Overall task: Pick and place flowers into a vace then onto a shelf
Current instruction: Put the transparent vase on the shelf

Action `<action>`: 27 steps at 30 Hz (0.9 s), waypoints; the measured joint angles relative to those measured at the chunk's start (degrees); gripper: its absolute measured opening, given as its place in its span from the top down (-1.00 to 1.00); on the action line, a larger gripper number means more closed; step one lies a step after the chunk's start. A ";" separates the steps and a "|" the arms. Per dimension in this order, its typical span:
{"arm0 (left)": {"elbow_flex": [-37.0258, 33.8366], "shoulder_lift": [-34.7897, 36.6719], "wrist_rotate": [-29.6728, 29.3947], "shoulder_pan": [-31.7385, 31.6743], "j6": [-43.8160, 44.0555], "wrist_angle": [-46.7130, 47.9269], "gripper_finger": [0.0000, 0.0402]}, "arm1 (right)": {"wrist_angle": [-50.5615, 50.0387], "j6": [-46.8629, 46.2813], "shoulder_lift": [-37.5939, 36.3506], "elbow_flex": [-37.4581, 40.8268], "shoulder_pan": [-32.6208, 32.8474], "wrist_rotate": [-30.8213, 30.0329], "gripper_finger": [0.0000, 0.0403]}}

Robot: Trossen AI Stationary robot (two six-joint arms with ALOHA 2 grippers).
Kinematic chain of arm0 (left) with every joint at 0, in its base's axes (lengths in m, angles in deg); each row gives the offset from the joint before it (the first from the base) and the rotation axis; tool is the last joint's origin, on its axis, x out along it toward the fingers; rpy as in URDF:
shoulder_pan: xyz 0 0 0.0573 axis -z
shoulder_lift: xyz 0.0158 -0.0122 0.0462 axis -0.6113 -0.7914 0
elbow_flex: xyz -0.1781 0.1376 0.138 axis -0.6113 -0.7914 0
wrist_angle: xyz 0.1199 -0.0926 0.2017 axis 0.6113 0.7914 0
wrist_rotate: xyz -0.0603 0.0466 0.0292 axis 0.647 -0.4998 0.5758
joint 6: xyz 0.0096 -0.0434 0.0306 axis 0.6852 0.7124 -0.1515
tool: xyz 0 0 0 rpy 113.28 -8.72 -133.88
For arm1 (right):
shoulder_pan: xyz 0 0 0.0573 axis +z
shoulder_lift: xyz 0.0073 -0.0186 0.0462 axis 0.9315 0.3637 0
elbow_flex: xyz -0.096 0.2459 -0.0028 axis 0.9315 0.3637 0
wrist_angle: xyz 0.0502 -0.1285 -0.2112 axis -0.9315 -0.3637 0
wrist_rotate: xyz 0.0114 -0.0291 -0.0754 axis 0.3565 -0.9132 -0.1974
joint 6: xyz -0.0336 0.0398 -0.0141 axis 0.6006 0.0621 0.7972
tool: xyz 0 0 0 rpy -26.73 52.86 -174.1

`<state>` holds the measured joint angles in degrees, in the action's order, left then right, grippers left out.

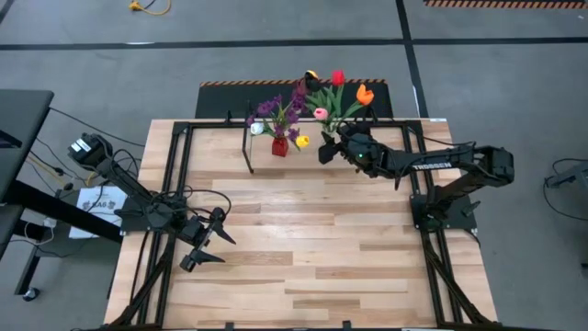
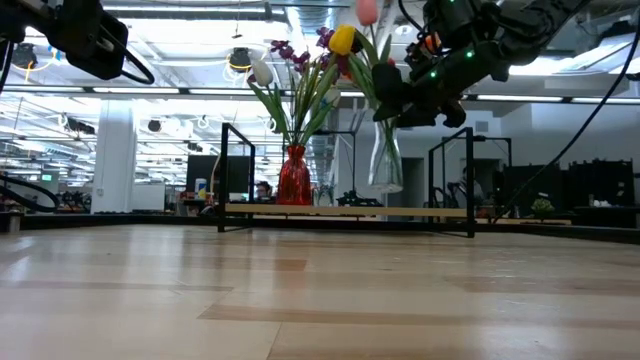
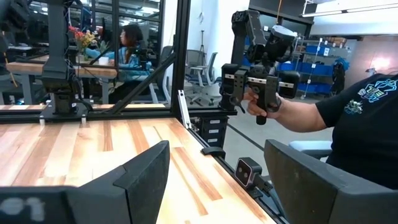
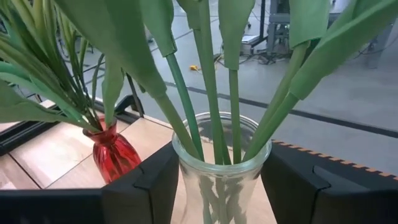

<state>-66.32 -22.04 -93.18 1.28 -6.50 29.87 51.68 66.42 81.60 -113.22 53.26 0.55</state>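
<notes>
we judge the task well along — the red vase [image 2: 293, 178] with its purple sprig and tulips already stands on the shelf [image 2: 350, 211] at the tabletop's far edge. our right hand [image 4: 217, 180] grips the clear glass vase [image 2: 385, 160] of tulips [image 1: 342, 92], lifted just above the shelf's right end, beside the red one. what's left is setting it down and letting go. our left hand [image 1: 207, 244] waits, fingers wide and empty, near the tabletop's left edge.
</notes>
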 joint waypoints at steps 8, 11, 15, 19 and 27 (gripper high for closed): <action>0.01 -0.01 1.43 0.01 -0.07 0.04 -0.26 | 0.66 -1.02 -0.02 0.00 1.31 -1.49 0.01; 0.00 0.00 1.43 0.02 -0.10 0.04 -0.26 | 1.09 -1.02 -0.07 0.00 2.00 -1.46 0.09; -0.01 0.00 1.48 0.00 -0.07 0.04 -0.26 | 1.73 -1.06 -0.07 0.00 2.85 -1.36 0.08; 0.01 -0.01 1.49 0.01 -0.07 0.09 -0.26 | 1.90 -2.07 -0.07 0.00 3.48 -1.40 -0.01; -0.01 0.00 1.50 0.00 -0.10 0.33 -0.26 | 2.37 -2.09 0.85 0.07 4.14 -1.44 0.10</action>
<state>-66.33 -22.04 -91.68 1.28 -6.59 30.19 54.05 64.34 82.45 -113.15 57.39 -0.89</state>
